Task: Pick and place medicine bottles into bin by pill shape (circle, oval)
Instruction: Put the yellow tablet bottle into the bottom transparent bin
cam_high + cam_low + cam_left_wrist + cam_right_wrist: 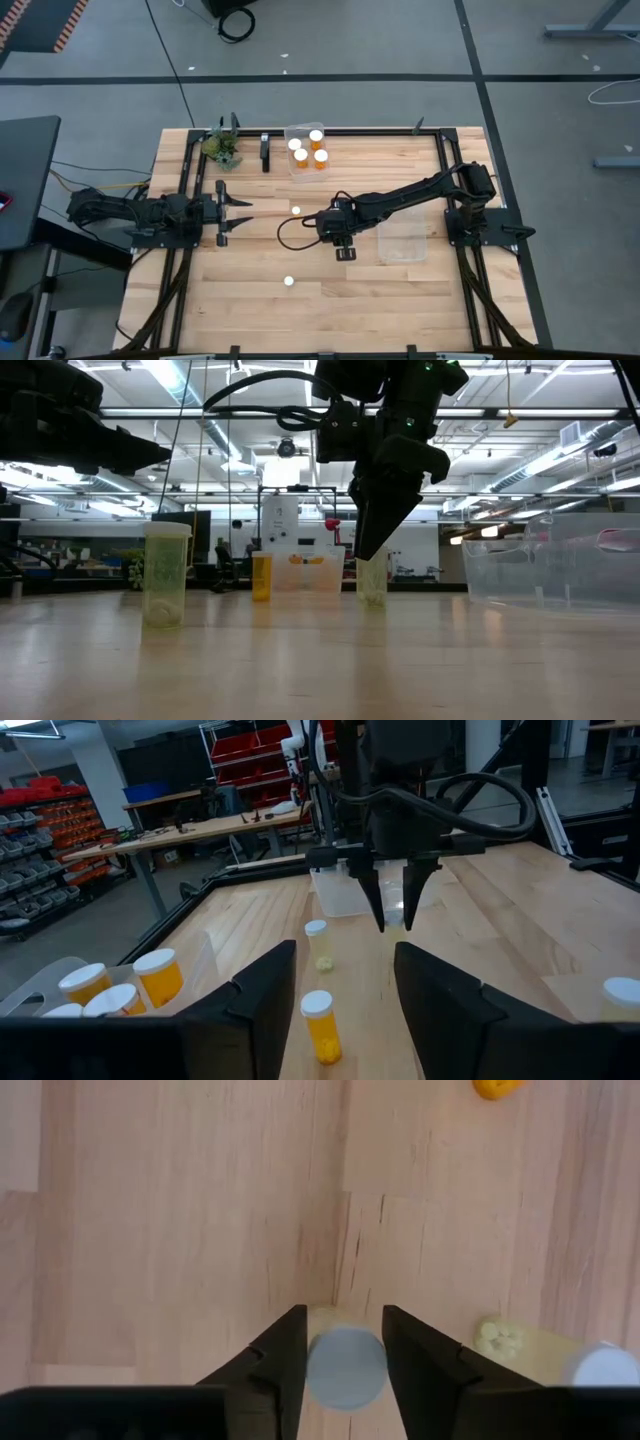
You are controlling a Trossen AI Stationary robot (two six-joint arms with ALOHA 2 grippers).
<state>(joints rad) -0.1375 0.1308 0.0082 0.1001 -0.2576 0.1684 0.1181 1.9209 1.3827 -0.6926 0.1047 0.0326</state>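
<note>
A small translucent bottle with a round white cap [346, 1368] stands upright on the pale wooden table [250, 300], near its middle, and sits directly between the two dark fingers [275, 1355] of the right gripper [345, 1360]. The wrist view shows the fingers close on either side of the cap, narrowed around it; whether they already press on the bottle cannot be told. In the low view the right gripper [375, 535] reaches down from above to the bottle [372, 580].

The step in hand looks like the pick: closing on this bottle before carrying it to a bin. The next move would call for a firm pinch, a straight lift, and a reading of the pill shape inside, which cannot be made out here. A clear plastic bin [403, 240] lies just beside the gripper on the right arm's side; a second clear bin [303, 135] at the far edge already holds four orange bottles with white caps [308, 150].

Three more bottles are loose: one with a white cap [297, 210] nearby towards the left arm, another [289, 281] towards the near edge, and a narrow orange one [261, 576] seen in the low view.

The left gripper [228, 212] waits at the table's left side, its jaws about half open and holding nothing. A small green plant [222, 146] sits at the far left corner.
</note>
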